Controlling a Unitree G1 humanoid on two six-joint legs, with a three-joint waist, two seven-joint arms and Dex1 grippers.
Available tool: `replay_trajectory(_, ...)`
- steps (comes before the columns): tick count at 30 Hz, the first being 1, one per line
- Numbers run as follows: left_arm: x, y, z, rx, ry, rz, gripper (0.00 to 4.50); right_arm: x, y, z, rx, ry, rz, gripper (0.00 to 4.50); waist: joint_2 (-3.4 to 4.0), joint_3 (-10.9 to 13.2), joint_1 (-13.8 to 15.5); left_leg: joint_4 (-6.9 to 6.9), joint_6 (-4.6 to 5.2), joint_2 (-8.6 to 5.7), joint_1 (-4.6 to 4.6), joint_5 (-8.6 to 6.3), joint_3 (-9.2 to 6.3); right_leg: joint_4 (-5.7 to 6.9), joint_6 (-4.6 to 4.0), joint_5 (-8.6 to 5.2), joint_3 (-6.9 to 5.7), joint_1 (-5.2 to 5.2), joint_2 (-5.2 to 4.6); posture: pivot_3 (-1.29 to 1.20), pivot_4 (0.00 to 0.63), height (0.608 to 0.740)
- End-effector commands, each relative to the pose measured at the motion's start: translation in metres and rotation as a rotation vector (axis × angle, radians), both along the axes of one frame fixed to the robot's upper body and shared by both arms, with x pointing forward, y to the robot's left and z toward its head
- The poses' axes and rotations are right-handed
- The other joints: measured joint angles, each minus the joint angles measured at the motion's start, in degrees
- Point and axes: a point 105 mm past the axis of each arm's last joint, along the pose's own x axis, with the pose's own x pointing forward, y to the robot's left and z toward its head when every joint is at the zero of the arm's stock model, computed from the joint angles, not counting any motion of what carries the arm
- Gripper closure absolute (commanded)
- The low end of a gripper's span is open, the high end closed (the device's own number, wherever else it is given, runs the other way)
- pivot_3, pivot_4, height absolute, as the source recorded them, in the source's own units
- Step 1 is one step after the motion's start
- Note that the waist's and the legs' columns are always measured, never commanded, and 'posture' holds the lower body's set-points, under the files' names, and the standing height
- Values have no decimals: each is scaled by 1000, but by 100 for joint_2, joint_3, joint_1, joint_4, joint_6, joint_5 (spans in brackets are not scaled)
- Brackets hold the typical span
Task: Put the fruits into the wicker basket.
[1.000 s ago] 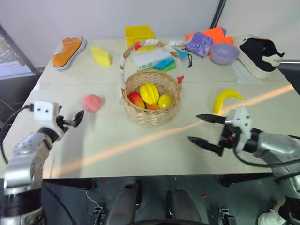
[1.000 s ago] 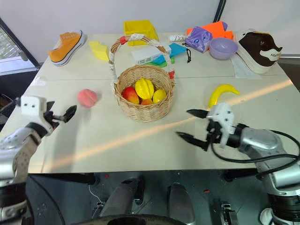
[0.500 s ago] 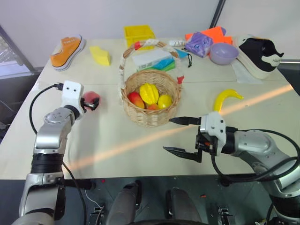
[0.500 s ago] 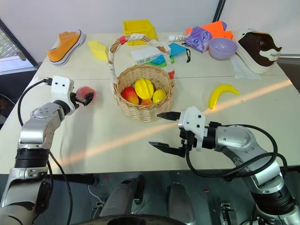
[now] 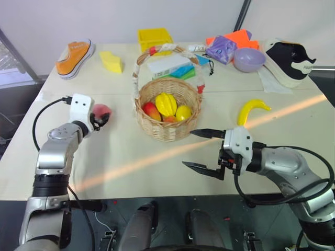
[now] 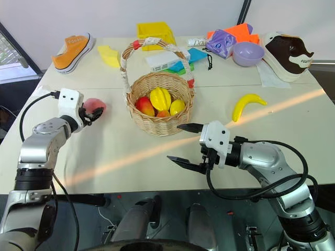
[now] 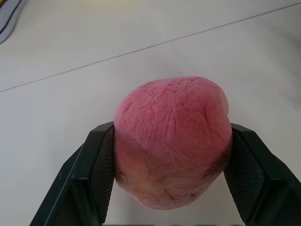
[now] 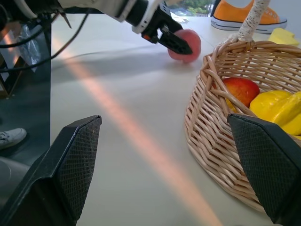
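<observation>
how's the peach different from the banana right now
The peach is round and pink-red; the banana is curved and yellow. The peach sits clamped between the left hand's fingers, left of the wicker basket; the banana lies untouched on the table, right of the basket. Both are outside the basket.

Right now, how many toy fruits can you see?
5. The starfruit, mango and lemon sit in the wicker basket; the banana lies on the table; the left tool grips the peach. More may hide underneath.
</observation>
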Motion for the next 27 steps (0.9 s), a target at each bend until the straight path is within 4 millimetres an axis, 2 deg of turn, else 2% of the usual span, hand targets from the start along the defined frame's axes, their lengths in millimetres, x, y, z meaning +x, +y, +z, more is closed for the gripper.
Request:
replay_trajectory(1, -24, -16, 68, -31, -223, -179, 1747, 4, -3, 13, 11, -64, -12, 0, -3, 2, 2, 0, -3, 0, 0, -2, -1, 0, -1, 0, 0, -1, 0, 0, 150, 740)
replay_trajectory(3, -48, -46, 88, -72, -255, -381, 1747, 10, -11, 19, 11, -75, -40, 0, -3, 2, 1, 0, -10, 0, -3, -6, 0, -5, -3, -2, 0, -1, -2, 0, 150, 740)
replay_trajectory(5, -67, -88, 93, -78, -221, -592, 1747, 20, -22, 27, 17, -83, -87, 0, -2, 1, 27, 1, -11, 0, 0, -7, 0, -9, -13, -7, 0, 1, -2, 0, 150, 740)
replay_trajectory(6, -73, -100, 93, -72, -207, -646, 1747, 23, -26, 29, 21, -82, -102, 0, 0, 0, 37, 4, -11, -1, 1, -7, -1, -11, -19, -10, 0, 5, -3, 0, 150, 740)
replay_trajectory(7, -71, -117, 95, -84, -208, -680, 1747, 30, -34, 34, 42, -78, -143, 0, 0, 0, 50, 7, -11, -2, 3, -7, 0, -12, -22, -11, 0, 11, -4, 0, 150, 740)
replay_trajectory(10, -59, -151, 97, -59, -207, -710, 1747, 41, -48, 43, 107, -56, -214, 0, -5, -1, 78, 13, -8, -3, 5, -6, 1, -11, -20, -9, -1, 22, -1, 0, 150, 740)
replay_trajectory(13, -36, -178, 92, -35, -195, -693, 1747, 44, -58, 44, 141, -39, -257, 0, -6, -1, 106, 12, 6, -3, 4, 3, 1, -7, -2, 0, -2, 37, 3, 0, 150, 740)
replay_trajectory(16, -19, -193, 87, -18, -182, -681, 1747, 43, -62, 40, 137, -41, -285, 0, -6, -1, 95, 10, 7, -2, 3, 4, 4, -1, 0, 1, -1, 31, 5, 0, 150, 740)
replay_trajectory(18, -15, -200, 89, -55, -186, -692, 691, 44, -66, 39, 159, -41, -322, 0, -6, 0, 78, 8, 7, -2, 3, 4, 3, 1, 1, 0, -1, 29, 6, 0, 150, 740)
replay_trajectory(19, -15, -202, 90, -57, -192, -703, 271, 47, -70, 38, 170, -30, -358, 0, -6, 0, 68, 8, 7, -1, 1, 4, 3, 3, 2, 0, -1, 25, 6, 0, 150, 740)
replay_trajectory(20, -16, -203, 92, -55, -203, -718, 41, 51, -75, 35, 174, -20, -402, 0, -6, 0, 41, 9, 7, -2, 0, 4, 3, 5, 1, 0, -1, 23, 6, 0, 150, 740)
replay_trajectory(27, -41, -189, 114, -122, -323, -835, 41, 92, -134, -1, 146, 73, -840, 0, -4, -1, 1, 9, 5, -2, 1, 6, 3, 7, 0, 0, 0, 21, 5, 0, 150, 740)
